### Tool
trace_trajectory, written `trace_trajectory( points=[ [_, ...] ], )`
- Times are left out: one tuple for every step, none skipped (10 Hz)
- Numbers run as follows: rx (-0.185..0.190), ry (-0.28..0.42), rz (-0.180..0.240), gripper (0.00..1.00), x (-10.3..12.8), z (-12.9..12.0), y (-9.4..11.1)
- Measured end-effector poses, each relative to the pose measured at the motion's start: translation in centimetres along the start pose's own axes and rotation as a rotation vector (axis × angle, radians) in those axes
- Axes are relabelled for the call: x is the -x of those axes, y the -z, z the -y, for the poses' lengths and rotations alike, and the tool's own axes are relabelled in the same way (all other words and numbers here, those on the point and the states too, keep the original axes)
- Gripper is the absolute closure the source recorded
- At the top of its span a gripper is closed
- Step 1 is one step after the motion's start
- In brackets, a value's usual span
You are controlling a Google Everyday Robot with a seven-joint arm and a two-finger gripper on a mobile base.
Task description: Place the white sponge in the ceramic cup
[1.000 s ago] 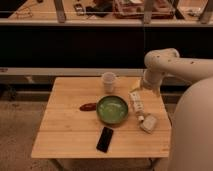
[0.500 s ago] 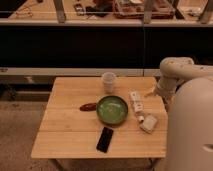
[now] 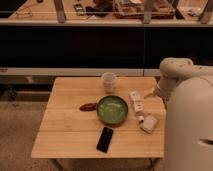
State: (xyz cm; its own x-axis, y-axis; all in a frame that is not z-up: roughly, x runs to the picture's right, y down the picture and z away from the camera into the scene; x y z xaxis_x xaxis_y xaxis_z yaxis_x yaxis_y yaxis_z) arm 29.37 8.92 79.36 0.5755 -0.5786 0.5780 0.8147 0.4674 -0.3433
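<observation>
Centred in view, a light wooden slatted desk (image 3: 65, 132), set before a dark shelving unit (image 3: 75, 47).

Near the back edge of the desk, upright and touching nothing: a small plain cream ceramic cup (image 3: 108, 81), cylindrical, no handle showing. Just in front of the cup, a wide round green bowl (image 3: 112, 109), much broader than it. Left of the bowl, close to its rim, a small flat reddish-brown object (image 3: 88, 106); too small to identify. Right of the bowl, just beside its rim, a long narrow white bar (image 3: 135, 99) with dark marks, lying front to back.

Towards the front right corner, a small squarish flat white sponge (image 3: 149, 123) with soft rounded corners. Lies free on the desk, near the right edge, just in front of the bar's near end and well apart from the cup, with the bowl and the bar between.

In front of the bowl, near the front edge, a flat black rectangular phone (image 3: 105, 139), slightly angled.

On the right, a bulky white robot body (image 3: 192, 130), with a white jointed arm (image 3: 175, 70) bent down towards the desk's right edge. At the arm's tip, the end effector (image 3: 151, 94), well above that edge, just right of the white bar and behind the sponge. Open.
</observation>
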Motion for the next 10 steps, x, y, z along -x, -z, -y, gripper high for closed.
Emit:
trace_trajectory(
  points=[
    [-0.011, -0.047, 0.060, 0.20, 0.5, -0.3, -1.5],
    [-0.024, -0.100, 0.125, 0.20, 1.0, -0.7, -3.3],
    [-0.031, -0.155, 0.184, 0.20, 0.9, -1.2, -5.3],
    [-0.030, -0.173, 0.196, 0.20, 0.5, -1.5, -5.9],
    [-0.025, -0.189, 0.205, 0.20, 0.1, -2.0, -6.7],
    [-0.021, -0.200, 0.205, 0.20, -0.4, -2.4, -7.3],
    [-0.016, -0.208, 0.202, 0.20, -0.7, -2.7, -7.9],
    [-0.013, -0.215, 0.200, 0.20, -0.8, -3.0, -8.5],
    [-0.023, -0.232, 0.201, 0.20, -0.8, -3.3, -9.3],
    [-0.034, -0.240, 0.200, 0.20, -0.7, -3.4, -9.6]
  ],
)
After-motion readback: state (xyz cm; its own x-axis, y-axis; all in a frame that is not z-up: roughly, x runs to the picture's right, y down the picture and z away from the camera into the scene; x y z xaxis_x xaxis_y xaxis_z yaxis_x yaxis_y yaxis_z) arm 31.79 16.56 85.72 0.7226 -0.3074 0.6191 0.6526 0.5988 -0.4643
